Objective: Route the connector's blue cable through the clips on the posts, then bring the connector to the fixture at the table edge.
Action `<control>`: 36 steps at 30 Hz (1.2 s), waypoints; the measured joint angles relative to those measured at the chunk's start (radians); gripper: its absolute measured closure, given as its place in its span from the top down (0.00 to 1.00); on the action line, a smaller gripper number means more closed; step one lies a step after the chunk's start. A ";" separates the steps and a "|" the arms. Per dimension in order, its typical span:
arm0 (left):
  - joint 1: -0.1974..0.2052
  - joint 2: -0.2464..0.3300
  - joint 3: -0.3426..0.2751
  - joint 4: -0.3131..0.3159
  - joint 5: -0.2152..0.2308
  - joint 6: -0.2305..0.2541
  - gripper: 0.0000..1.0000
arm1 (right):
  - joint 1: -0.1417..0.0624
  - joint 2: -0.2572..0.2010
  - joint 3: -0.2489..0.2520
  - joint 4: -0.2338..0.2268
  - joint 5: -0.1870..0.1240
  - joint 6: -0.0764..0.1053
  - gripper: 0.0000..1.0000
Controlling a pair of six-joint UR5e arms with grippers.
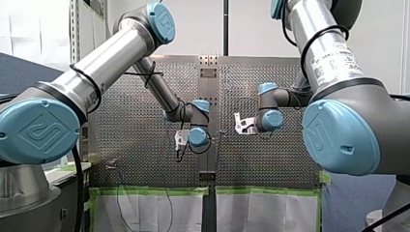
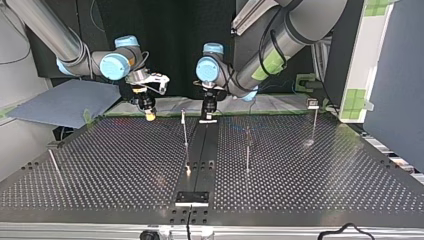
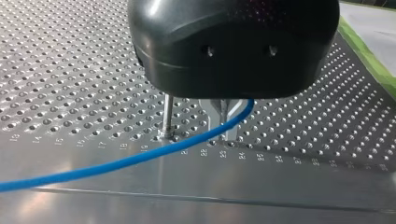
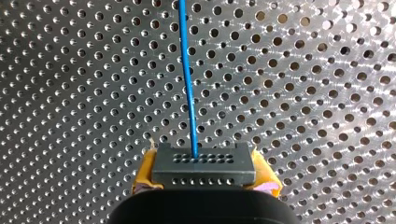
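Perforated metal table [image 2: 320, 175] fills the scene, with thin posts [image 2: 185, 132] standing on it and the fixture [image 2: 192, 198] at its near edge in the top view. Our left arm [image 1: 111, 58] and our right arm [image 1: 329, 53] both reach over the far end in that view. Our right gripper [image 2: 149, 114] clamps its yellow pads [image 4: 145, 171] on the dark connector [image 4: 203, 167], well apart from the fixture. The blue cable [image 4: 187, 79] leaves the connector's face and passes under our left gripper [image 3: 222, 122], just beside one of the posts. Whether that gripper is open or closed we cannot tell.
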 joint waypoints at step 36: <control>-0.009 -0.014 0.054 -0.025 0.012 0.051 0.00 | -0.026 0.005 0.004 -0.022 0.012 0.030 0.00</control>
